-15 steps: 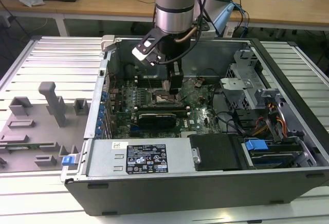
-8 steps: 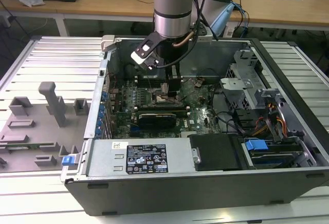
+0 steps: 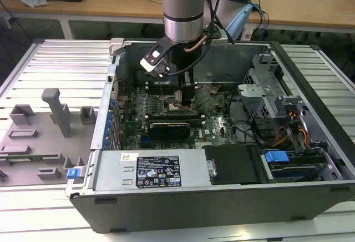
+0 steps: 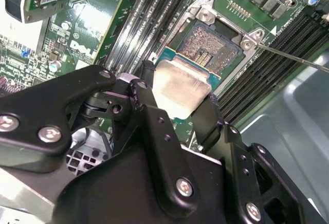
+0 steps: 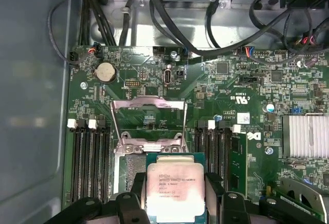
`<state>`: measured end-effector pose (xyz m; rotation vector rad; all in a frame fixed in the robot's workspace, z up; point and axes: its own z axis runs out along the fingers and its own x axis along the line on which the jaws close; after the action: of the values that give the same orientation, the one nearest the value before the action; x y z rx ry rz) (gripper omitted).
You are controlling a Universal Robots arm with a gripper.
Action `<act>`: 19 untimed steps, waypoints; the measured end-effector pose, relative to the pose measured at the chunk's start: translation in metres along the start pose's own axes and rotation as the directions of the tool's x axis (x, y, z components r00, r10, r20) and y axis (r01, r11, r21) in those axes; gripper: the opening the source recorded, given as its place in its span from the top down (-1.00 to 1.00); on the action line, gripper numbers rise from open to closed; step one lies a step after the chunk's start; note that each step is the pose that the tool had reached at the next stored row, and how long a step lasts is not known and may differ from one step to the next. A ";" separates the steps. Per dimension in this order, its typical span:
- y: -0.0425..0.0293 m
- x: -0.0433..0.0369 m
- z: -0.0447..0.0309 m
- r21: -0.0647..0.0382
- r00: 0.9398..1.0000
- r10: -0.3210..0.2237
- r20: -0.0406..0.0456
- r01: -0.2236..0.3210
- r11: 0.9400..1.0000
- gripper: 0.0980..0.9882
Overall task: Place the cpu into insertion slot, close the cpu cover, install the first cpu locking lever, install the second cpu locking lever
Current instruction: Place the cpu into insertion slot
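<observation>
My gripper (image 4: 180, 100) is shut on the cpu (image 4: 180, 85), a flat square chip with a pale metal top and a green edge, pinched between two black fingers (image 4: 146, 88). In the first wrist view the cpu (image 5: 176, 185) sits between the same fingers (image 5: 138, 188) of the gripper (image 5: 176, 192). It hovers just over one edge of the insertion slot (image 4: 216, 44), whose pale pin field is still mostly uncovered. The cpu cover (image 5: 149, 103), a silver frame with a big window, stands swung open beyond the slot (image 5: 131, 165). In the exterior view the gripper (image 3: 180, 95) reaches down into the computer case.
Black memory slots (image 5: 87, 157) flank the socket on both sides. A thin metal lever rod (image 4: 293, 59) sticks out beside it. A finned heat sink (image 5: 306, 136), a long black card (image 3: 169, 125), cables (image 5: 169, 23) and the case walls (image 3: 310, 86) surround the board.
</observation>
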<state>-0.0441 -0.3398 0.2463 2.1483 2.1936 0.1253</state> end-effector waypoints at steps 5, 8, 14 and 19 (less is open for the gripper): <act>-0.0002 0.0029 0.0016 0.000 1.000 0.000 0.002 0.000 1.000 0.00; -0.0014 0.0056 0.0046 0.000 1.000 0.000 0.006 0.000 1.000 0.00; -0.0076 0.0118 0.0110 0.000 1.000 -0.001 0.013 0.001 1.000 0.00; -0.0118 0.0165 0.0159 0.000 1.000 -0.002 0.016 0.002 1.000 0.00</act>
<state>-0.0544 -0.3234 0.2293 2.1400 2.1867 0.1070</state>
